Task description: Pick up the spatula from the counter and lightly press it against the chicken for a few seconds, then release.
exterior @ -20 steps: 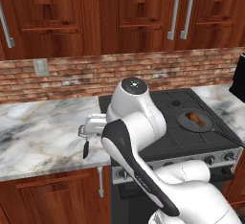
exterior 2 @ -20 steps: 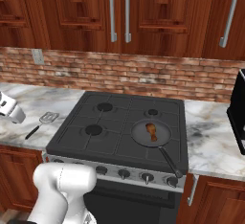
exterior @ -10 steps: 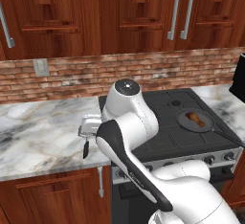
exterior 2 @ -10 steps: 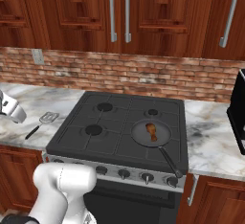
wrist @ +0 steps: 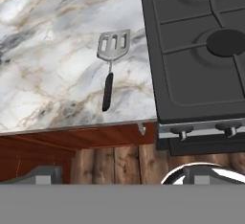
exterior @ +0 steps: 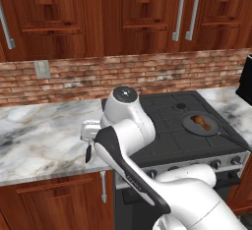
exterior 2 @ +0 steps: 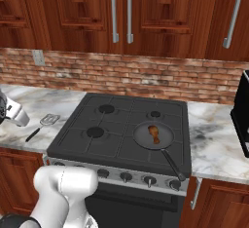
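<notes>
The spatula (wrist: 111,65), with a slotted grey head and a black handle, lies flat on the marble counter (wrist: 48,50) just left of the stove (wrist: 201,65). It also appears on the counter as spatula (exterior 2: 43,125) and spatula (exterior: 90,140). My gripper (wrist: 123,173) hangs open above the counter's front edge, with the spatula ahead of its fingertips (wrist: 45,173) and nothing between them. Part of the hand (exterior 2: 10,112) sits at the far left. The chicken drumstick (exterior 2: 154,133) lies in a dark frying pan (exterior 2: 141,138) on the stove's front right burner, also seen as chicken (exterior: 199,122).
The pan handle (exterior 2: 172,163) sticks out toward the stove's front edge. A black appliance (exterior 2: 243,120) stands on the right counter. Wooden wall cabinets (exterior 2: 121,12) hang over a brick backsplash with an outlet (exterior: 42,68). Stove knobs (wrist: 179,131) line the front.
The arm's elbow has swung a little left and lower. The hand has sunk slightly over the counter. The spatula and chicken have not moved, and the gripper stays open.
</notes>
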